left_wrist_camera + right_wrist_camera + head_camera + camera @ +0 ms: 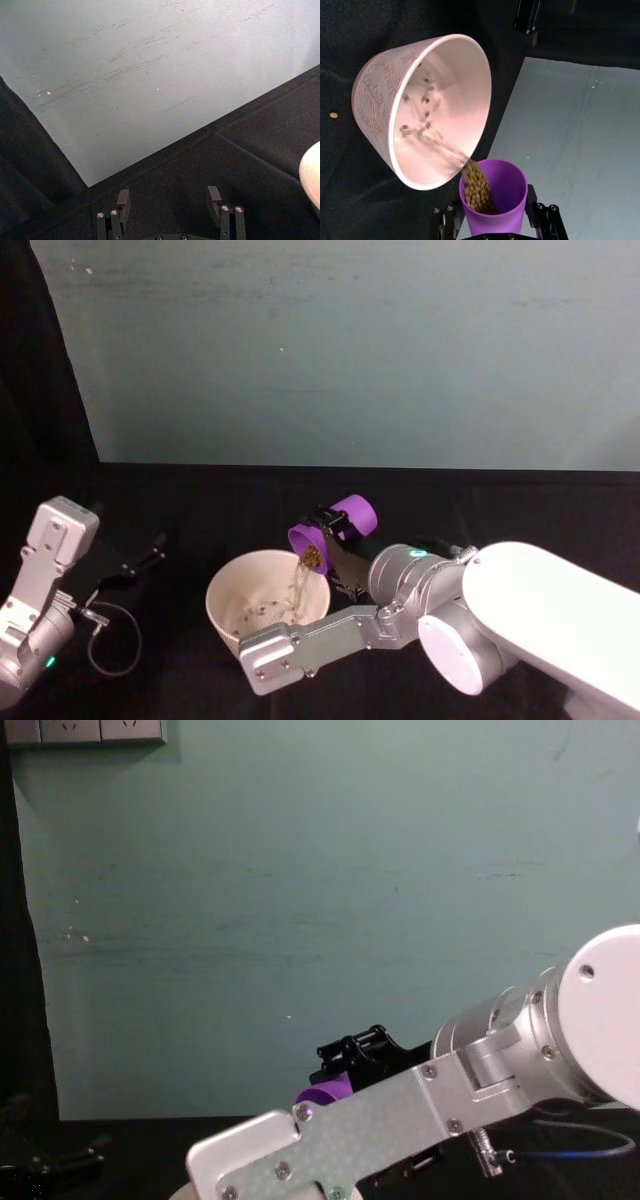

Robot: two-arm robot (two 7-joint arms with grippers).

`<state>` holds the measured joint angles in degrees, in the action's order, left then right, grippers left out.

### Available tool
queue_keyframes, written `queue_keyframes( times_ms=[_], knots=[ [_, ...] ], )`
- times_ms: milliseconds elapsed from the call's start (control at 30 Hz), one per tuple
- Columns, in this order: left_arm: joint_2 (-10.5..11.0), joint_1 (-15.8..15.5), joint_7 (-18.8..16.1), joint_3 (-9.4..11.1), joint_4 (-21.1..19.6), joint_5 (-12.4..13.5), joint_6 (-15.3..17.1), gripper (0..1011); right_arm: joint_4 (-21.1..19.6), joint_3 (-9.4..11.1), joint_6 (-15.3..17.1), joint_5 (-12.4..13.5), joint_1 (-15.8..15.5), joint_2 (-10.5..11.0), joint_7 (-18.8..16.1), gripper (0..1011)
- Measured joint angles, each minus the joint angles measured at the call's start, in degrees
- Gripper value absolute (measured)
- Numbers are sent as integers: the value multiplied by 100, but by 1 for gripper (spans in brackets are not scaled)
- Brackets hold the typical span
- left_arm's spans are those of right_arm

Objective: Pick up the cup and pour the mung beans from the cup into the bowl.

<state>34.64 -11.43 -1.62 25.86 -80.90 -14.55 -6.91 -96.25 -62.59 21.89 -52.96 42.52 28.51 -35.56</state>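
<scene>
My right gripper is shut on the purple cup, which is tipped over the far right rim of the white bowl. Mung beans stream from the cup's mouth into the bowl. In the right wrist view the cup sits between the fingers, with beans sliding over its lip into the bowl, where several beans lie. The chest view has the cup behind the right arm. My left gripper rests open at the left, with nothing between its fingers.
The bowl stands on a black cloth in front of a pale green wall. A single stray bean lies on the cloth beside the bowl. A looped cable hangs by the left arm.
</scene>
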Motion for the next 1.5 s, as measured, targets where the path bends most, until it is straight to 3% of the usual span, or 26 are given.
queue_keyframes(
  times_ms=[433, 867, 1200, 1500],
  knots=[
    [0, 0, 0, 0, 0, 0, 0, 1003, -7, -92, -58, -466, -29, -59, -99, 739],
    [0, 0, 0, 0, 0, 0, 0, 1003, -56, -317, -49, -1221, -22, -86, -172, 738],
    [0, 0, 0, 0, 0, 0, 0, 1003, -81, -705, -55, -2188, 74, -76, -311, 739],
    [0, 0, 0, 0, 0, 0, 0, 1003, -134, -690, -115, -2410, 27, -80, -343, 739]
  ],
)
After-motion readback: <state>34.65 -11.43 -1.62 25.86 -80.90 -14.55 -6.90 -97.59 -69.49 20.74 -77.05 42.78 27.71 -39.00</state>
